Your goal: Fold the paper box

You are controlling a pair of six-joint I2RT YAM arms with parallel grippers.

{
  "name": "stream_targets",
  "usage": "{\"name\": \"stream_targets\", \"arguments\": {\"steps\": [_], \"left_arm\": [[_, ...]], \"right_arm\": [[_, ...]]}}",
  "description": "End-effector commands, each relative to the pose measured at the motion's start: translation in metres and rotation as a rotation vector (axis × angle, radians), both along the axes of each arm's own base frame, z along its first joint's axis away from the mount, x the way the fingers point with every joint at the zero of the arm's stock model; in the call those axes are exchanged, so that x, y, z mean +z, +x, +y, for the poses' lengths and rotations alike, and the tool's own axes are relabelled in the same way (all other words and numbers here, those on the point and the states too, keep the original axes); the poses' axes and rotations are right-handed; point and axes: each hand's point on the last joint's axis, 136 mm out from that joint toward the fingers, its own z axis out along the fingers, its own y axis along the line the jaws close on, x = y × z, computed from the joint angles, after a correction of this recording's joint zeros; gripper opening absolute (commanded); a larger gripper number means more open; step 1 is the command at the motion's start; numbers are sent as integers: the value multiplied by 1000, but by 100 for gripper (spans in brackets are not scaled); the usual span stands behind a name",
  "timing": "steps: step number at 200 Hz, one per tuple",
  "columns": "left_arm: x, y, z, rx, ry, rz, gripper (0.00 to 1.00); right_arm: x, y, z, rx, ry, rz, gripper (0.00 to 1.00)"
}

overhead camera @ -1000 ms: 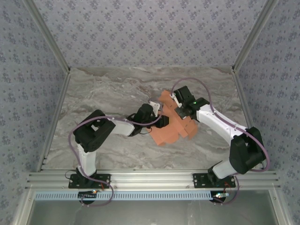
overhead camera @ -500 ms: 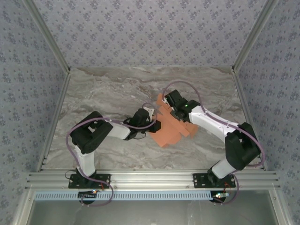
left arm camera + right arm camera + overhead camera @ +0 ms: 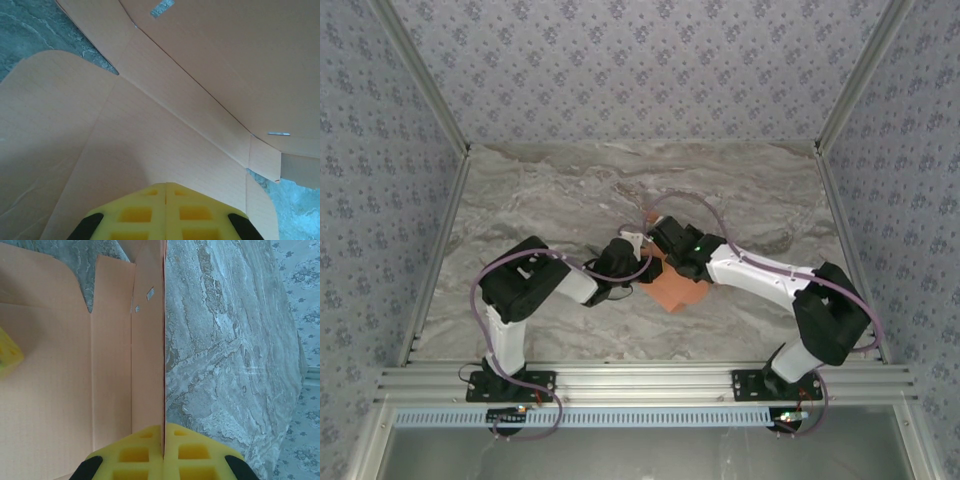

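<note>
R pincer (image 3: 164, 427) moved left gripping 1 paper box (image 3: 673, 289); L pincer (image 3: 166, 185) closed.

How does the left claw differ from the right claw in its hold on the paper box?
The right claw is shut on a flap of the paper box, seen edge-on in its grip; the left claw is shut with no cardboard visibly pinched. The left claw faces a broad panel; the right claw looks along an edge. Both have yellow fingers.
</note>
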Motion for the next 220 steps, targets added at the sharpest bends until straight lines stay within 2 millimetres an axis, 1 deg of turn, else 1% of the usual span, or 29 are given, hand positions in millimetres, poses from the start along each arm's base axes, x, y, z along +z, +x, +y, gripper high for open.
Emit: {"name": "stream_targets", "arguments": {"steps": [1,19,34,64,85,101,152,198,220], "left_arm": [[-28,-10,9,19,51,54,6],[-28,-10,9,20,48,50,6],[-26,-10,9,20,47,46,6],[-26,-11,9,18,47,46,6],[-25,-11,9,19,45,46,6],[-25,-11,10,21,44,45,6],[-25,-10,12,38,30,53,7],[-23,-6,14,46,16,56,8],[-22,-6,14,47,11,57,8]], "right_arm": [[-17,-4,-5,-17,-31,12,0],[-20,-5,-4,-11,-26,14,0],[-18,-4,-4,-7,-28,7,0],[-6,3,-6,4,-66,-33,0],[-1,9,-11,6,-138,-72,0],[-2,14,-17,1,-199,-96,0],[-3,25,-18,-4,-245,-179,0],[-11,28,-23,-1,-283,-236,0],[-10,28,-23,4,-284,-254,0]]}}
